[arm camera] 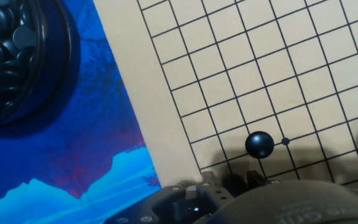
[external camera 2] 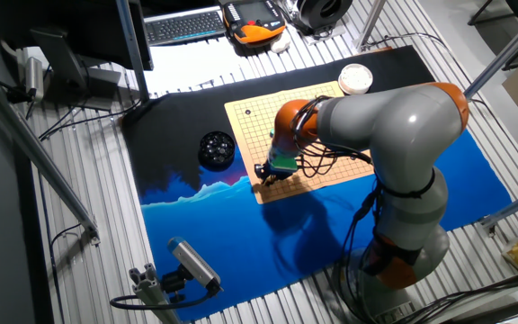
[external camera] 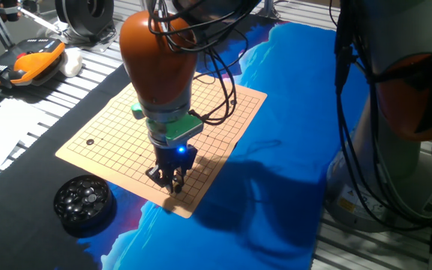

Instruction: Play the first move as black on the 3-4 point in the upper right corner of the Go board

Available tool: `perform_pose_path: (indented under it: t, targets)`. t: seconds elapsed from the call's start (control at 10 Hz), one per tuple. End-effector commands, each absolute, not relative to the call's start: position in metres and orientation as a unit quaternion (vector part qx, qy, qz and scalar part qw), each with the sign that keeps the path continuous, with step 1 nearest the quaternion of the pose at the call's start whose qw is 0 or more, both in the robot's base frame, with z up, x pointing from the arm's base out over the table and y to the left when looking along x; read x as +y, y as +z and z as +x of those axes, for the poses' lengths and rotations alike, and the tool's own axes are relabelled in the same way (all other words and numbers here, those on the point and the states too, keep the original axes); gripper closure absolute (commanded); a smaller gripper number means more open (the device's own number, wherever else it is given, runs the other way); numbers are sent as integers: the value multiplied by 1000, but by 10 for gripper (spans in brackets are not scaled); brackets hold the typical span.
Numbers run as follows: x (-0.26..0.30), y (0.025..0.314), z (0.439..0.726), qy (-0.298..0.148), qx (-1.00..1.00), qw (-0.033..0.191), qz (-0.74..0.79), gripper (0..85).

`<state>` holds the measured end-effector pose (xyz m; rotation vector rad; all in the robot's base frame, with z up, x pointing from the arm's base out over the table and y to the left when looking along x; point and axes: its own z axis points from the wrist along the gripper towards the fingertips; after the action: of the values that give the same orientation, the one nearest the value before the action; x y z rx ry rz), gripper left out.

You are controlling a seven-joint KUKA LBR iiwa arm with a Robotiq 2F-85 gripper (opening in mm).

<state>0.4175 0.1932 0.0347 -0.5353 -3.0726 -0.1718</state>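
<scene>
Placing step, near its end, I judged. My hand (external camera: 172, 180) hung low over near corner of Go board (external camera: 111, 131). Black stone (arm camera: 260, 144) lay on board just ahead of my fingertips, beside star point. Fingers' spread: part open. Stone round, no long axis, no heading. Next: lift straight up, avoid nudging stone. Bowl of black stones (arm camera: 17, 56) off board, ahead-left.

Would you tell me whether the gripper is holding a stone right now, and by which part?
It cannot be told: the gripper is low over the Go board, and a black stone sits just ahead of the fingers.
</scene>
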Motion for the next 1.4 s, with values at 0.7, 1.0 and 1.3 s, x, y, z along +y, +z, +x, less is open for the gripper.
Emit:
perform_pose_path:
  t: [0.7, 1.0, 1.3]
  targets:
    - [188, 50, 422, -50, -987, 15, -155, 510]
    - [180, 69, 427, -45, -992, 12, -118, 680]
    - [170, 86, 434, -50, -995, 12, -86, 850]
